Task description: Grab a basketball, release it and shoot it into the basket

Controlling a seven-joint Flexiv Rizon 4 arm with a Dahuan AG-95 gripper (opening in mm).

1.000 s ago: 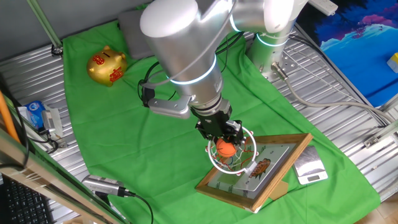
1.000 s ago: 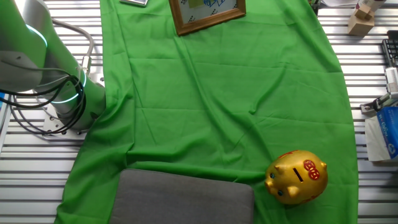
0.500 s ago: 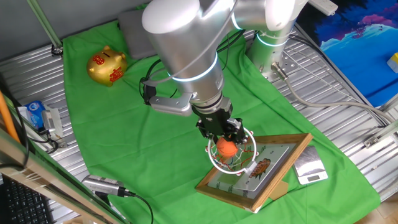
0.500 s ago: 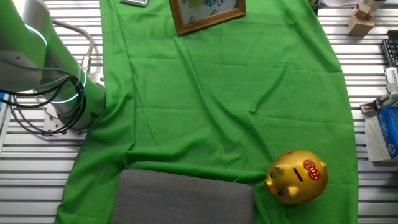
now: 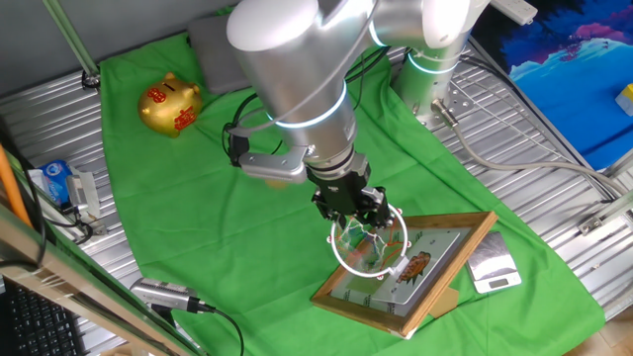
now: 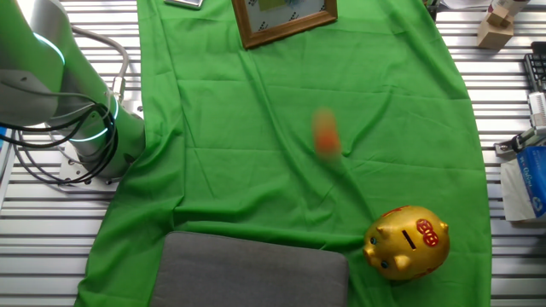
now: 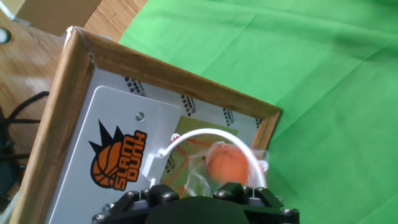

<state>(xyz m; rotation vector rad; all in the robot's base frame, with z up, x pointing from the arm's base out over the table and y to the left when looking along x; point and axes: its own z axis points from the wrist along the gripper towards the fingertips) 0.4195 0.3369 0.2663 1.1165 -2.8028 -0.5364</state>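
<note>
Apparently release made: basketball (image 7: 227, 164) loose over the green cloth, out of the basket (image 7: 214, 155) rim, tool jaws unclear, only confirming the score left.

Table (image 5: 554, 148): ribbed metal slats, silver.
Cloth (image 6: 256, 153): bright green, wrinkled, draped over the table.
Mat (image 6: 252, 271): grey, at cloth edge.
Floor (image 7: 37, 68): wood.
Poster (image 5: 564, 59): blue, far side.
Light: even, soft.
</note>
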